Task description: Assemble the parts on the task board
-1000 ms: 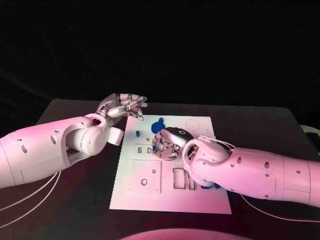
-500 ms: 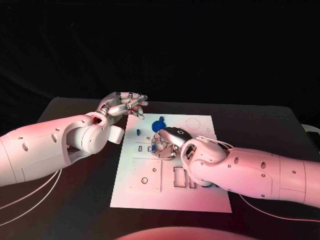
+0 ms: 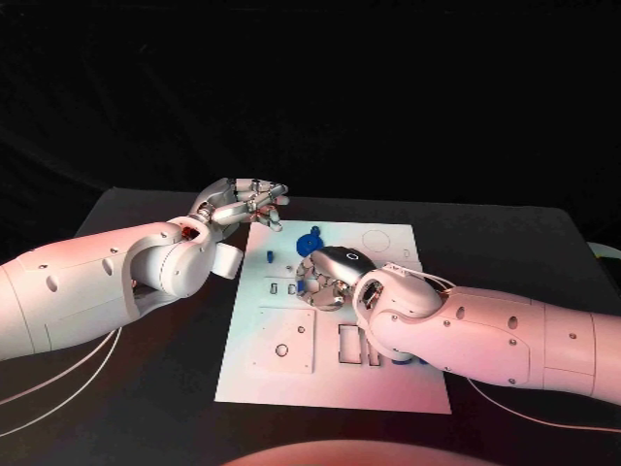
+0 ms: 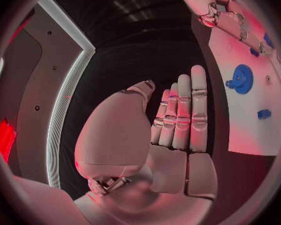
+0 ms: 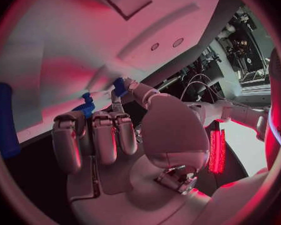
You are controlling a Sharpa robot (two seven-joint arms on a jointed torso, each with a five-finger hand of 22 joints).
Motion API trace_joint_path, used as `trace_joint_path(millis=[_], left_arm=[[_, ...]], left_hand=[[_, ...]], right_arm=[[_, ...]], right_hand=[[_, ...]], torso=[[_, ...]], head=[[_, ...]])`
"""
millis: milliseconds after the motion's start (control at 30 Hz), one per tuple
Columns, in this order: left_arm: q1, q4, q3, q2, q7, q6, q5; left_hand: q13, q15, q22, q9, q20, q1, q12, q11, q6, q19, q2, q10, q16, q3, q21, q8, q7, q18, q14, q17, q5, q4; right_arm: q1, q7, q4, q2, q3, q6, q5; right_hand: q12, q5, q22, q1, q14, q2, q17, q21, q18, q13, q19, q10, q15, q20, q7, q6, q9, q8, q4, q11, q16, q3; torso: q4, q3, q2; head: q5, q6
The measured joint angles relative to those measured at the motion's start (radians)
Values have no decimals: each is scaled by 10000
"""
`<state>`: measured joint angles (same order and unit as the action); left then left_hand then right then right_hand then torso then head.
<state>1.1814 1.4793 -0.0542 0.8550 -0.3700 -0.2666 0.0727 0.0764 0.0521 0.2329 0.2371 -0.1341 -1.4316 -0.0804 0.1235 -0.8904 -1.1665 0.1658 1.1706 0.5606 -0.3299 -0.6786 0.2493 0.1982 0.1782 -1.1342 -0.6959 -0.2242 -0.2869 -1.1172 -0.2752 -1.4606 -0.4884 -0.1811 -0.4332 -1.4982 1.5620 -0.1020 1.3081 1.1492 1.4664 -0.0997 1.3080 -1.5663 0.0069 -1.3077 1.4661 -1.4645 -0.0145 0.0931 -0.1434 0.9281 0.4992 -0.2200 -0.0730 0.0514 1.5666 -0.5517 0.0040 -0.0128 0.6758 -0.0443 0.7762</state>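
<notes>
The white task board (image 3: 276, 374) lies in the middle of the black table. A blue gear (image 3: 310, 240) (image 4: 242, 78) stands near the board's far edge, and a small blue part (image 3: 277, 254) (image 4: 263, 114) sits to its left. My right hand (image 3: 325, 277) (image 5: 103, 135) is above the board's middle with its fingers curled. It pinches a small blue part (image 5: 85, 106) between thumb and fingers, well above the board's surface. My left hand (image 3: 241, 204) (image 4: 178, 120) hovers above the board's far left corner, fingers partly bent and holding nothing.
A long blue bar (image 5: 3, 120) lies on the board close to my right hand. Rectangular recesses (image 3: 350, 345) open in the board's near half, partly covered by my right forearm. A yellow and white object (image 3: 616, 272) sits at the table's right edge. White cables (image 3: 59, 388) trail under my left arm.
</notes>
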Motion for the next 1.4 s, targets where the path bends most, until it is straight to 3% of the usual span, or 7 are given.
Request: trace_joint_path(millis=[300,433,733,1033,1333,1400], left_arm=[[0,0,0,6,8,0,0],[0,0,0,13,12,0,0],[0,-5,-3,23,19,0,0],[0,-10,-7,23,32,2,0],[-2,-43,-13,17,61,2,0],[-3,-78,-19,10,93,0,17]], left_hand=[[0,-35,-1,-1,0,0,0,0,0,0,0,0,0,0,0,0,0,0,35,1,0,0],[-1,-35,8,-1,-34,0,0,-1,0,34,0,0,0,0,-40,0,0,0,36,-11,0,0],[-1,-35,8,-2,-34,0,0,-1,0,34,0,0,0,0,-39,0,0,0,35,-10,0,0],[-1,0,8,-2,-34,0,0,-1,1,34,0,0,0,0,-39,0,0,0,71,-9,0,0],[2,0,52,-3,-34,0,0,37,1,34,0,-37,87,0,-120,0,0,0,71,-72,0,0],[100,-58,165,2,-32,36,-212,-42,-43,32,32,184,380,53,-330,0,-44,-1,-70,-252,0,9]], right_arm=[[3,-5,40,8,-3,22,-49],[12,-18,60,6,-13,40,-57],[20,-26,66,3,-18,58,-64],[20,-4,51,3,-19,18,-66],[19,67,-67,-114,-20,-239,-67],[17,126,-172,-228,-20,-407,-64]], right_hand=[[-40,60,-1,-40,0,-40,-1,0,0,1,0,-35,0,0,-45,-116,5,41,-29,35,0,28],[-40,316,-2,-41,0,-113,-2,0,0,1,0,3,0,0,-83,-195,1,39,-27,72,0,30],[-120,460,-3,-177,-17,-354,-2,0,0,2,0,-32,94,75,-208,-616,-35,219,70,179,0,267],[-130,498,-4,-239,-14,-415,-3,0,-1,3,-1,-20,175,116,-293,-1057,-71,429,208,245,0,567],[-207,498,-5,-412,0,-587,-4,0,1,3,-1,3,219,146,-363,-1434,-82,601,443,326,0,1024],[-208,498,-5,-411,0,-586,-4,0,0,3,-1,14,219,146,-364,-1435,-82,601,454,347,0,1035]], torso=[[5,0,0],[6,0,0],[6,0,0],[4,2,5],[1,1,5],[3,1,1]], head=[[18,9],[18,15],[7,30],[11,26],[12,24],[12,24]])
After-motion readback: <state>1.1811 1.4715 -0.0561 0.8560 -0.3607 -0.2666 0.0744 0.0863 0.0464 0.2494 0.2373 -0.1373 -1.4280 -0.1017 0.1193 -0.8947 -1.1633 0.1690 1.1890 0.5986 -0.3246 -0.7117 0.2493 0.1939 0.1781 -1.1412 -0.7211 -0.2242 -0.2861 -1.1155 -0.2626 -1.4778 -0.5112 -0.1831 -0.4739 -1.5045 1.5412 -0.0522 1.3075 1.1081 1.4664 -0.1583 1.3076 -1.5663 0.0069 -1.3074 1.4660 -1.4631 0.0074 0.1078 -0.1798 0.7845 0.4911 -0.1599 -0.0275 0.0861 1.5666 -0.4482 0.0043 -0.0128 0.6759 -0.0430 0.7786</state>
